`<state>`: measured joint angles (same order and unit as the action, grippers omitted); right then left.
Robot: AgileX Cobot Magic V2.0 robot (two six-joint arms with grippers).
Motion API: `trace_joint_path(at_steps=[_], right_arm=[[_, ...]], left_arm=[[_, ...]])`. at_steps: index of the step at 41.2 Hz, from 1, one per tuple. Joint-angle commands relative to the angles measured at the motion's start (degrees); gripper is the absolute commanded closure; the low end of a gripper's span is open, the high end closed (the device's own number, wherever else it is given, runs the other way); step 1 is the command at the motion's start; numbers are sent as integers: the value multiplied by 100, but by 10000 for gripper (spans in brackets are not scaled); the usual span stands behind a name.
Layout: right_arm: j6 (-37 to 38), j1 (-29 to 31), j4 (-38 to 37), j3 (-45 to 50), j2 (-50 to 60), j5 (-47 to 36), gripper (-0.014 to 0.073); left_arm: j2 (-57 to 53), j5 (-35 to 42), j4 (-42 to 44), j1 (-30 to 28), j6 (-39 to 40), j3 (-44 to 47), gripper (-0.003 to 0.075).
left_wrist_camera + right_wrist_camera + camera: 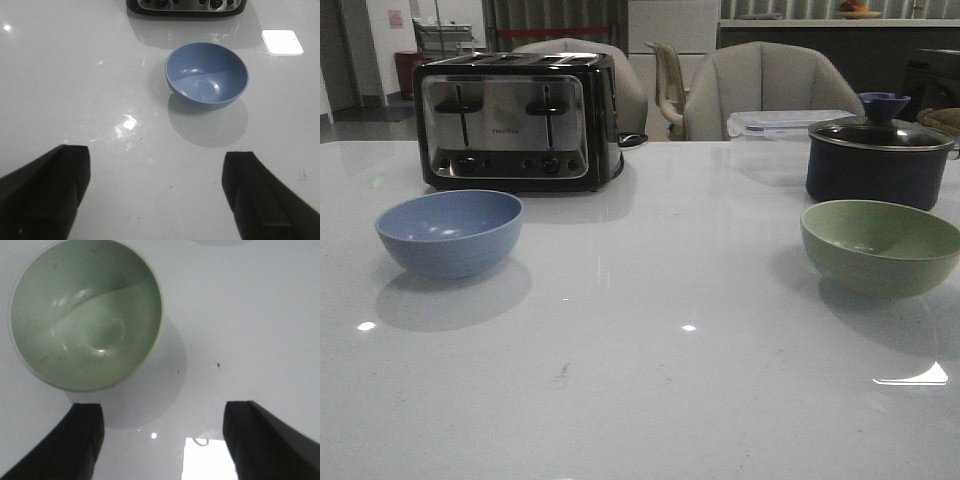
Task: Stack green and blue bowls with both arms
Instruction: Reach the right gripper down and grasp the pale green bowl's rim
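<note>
front view: the blue bowl (449,232) stands upright just in front of the toaster (515,120), a little to its left; the green bowl (881,245) stands upright well to the right of the toaster, just in front of the dark lidded pot (878,150). the two bowls are well apart on the white table (650,380), and neither arm shows here.

left wrist view: the left gripper (156,195) is spread wide and holds nothing; the blue bowl lies ahead of its fingers, apart from them, between them and the toaster's base.

right wrist view: the right gripper (162,440) is likewise spread and empty; the green bowl (86,312) lies near one finger, off-centre, not touched.

step in hand, as judged: the approach, nothing yet grasped or stacked. the next move calls for each gripper to centre on a rim and close on it.
</note>
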<state>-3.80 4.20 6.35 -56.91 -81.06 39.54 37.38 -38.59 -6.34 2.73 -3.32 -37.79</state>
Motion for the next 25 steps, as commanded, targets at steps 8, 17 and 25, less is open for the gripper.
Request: trace_joint_path(at_steps=[8, 17, 25], right_arm=[[0, 38, 148, -887, -1131, -542, -3], [-5, 38, 153, -1124, -1797, -797, -1], [-10, 38, 153, -1198, -2074, -936, 143]], left_arm=[[21, 349, -25, -6, 29, -173, 138], [21, 337, -32, -6, 29, -173, 138], [21, 337, -37, -6, 29, -173, 138]])
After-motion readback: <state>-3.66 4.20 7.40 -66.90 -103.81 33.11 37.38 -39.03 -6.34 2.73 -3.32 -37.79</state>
